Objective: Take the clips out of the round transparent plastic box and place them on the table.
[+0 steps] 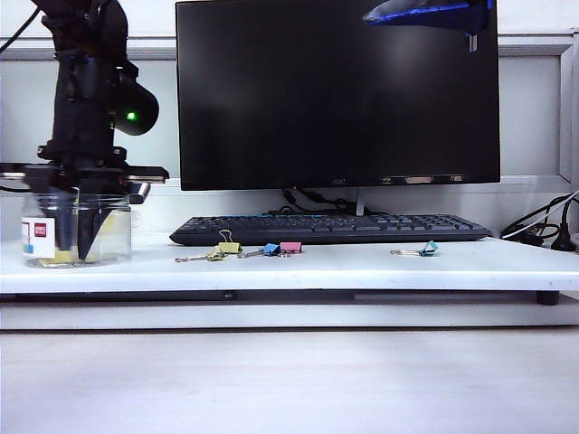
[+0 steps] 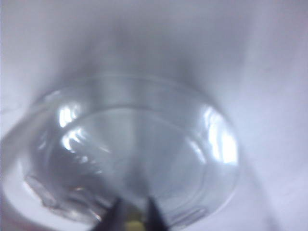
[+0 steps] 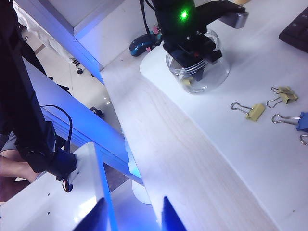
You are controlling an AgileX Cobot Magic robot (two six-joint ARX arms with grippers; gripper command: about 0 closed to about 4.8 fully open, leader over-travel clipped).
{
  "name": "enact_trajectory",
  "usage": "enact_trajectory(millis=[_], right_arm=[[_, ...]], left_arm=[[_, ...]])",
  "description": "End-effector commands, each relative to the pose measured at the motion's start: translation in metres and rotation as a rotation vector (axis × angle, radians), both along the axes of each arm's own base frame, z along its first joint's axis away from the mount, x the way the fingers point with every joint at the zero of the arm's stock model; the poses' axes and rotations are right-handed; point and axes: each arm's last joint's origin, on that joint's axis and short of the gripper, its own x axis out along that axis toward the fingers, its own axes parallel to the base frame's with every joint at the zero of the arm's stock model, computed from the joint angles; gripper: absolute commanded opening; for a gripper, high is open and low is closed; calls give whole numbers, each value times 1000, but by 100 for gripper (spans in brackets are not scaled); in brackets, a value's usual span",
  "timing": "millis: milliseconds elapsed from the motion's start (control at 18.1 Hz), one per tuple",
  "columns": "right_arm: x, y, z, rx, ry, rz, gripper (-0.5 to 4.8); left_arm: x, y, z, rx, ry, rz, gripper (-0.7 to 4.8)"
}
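The round transparent plastic box (image 1: 116, 237) stands at the left end of the white table (image 1: 362, 268). My left gripper (image 1: 83, 249) reaches straight down inside it. In the left wrist view its dark fingertips (image 2: 115, 214) stand close together near the box floor (image 2: 159, 144), pressed on a pale-yellow clip (image 2: 134, 222). The right wrist view shows the same arm in the box (image 3: 211, 77), with a yellow clip (image 3: 186, 82) at the bottom. Two yellow clips (image 1: 229, 247) (image 1: 214, 255) lie on the table before the keyboard. My right gripper (image 3: 132, 219) hangs open and empty, high at the right (image 1: 425, 11).
A black keyboard (image 1: 330, 228) and a monitor (image 1: 337, 90) stand behind the clips. A blue clip (image 1: 270, 249) and a pink clip (image 1: 290, 246) lie beside the yellow ones, and a teal clip (image 1: 429, 249) lies further right. Cables (image 1: 543, 231) trail at the far right.
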Motion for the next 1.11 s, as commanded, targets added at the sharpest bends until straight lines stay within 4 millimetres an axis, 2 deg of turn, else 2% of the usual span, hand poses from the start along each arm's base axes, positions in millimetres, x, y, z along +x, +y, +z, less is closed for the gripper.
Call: enact_trajectory(millis=[55,166,388,443,554,609,720,830,1107], right_arm=[[-1,0,2,7,-14,9,148],[-1,0,2,6,-14,8,148],[-1,0,2,7,-13,9,148],[-1,0,2,6,-13,9,148],[-1,0,2,11,-10,15,148],[-1,0,2,17,-9,22,148],[-1,0,2,21,-8,27,148],[-1,0,2,21,-8,28,148],[-2,0,3,31,-6,41,148]], left_arm=[[8,-2,-9,-21,-47,2,24],[12,-4,-9,-63,-77,4,22],[10,-3,-3,-38,-71,3,27],[10,-2,3,-10,-76,1,33],[10,-1,18,31,-90,-1,89],[11,-1,23,29,-98,-1,89],[10,-1,49,-16,-175,76,90],[10,-1,48,-85,-151,130,90],[9,-2,47,-106,-135,180,90]])
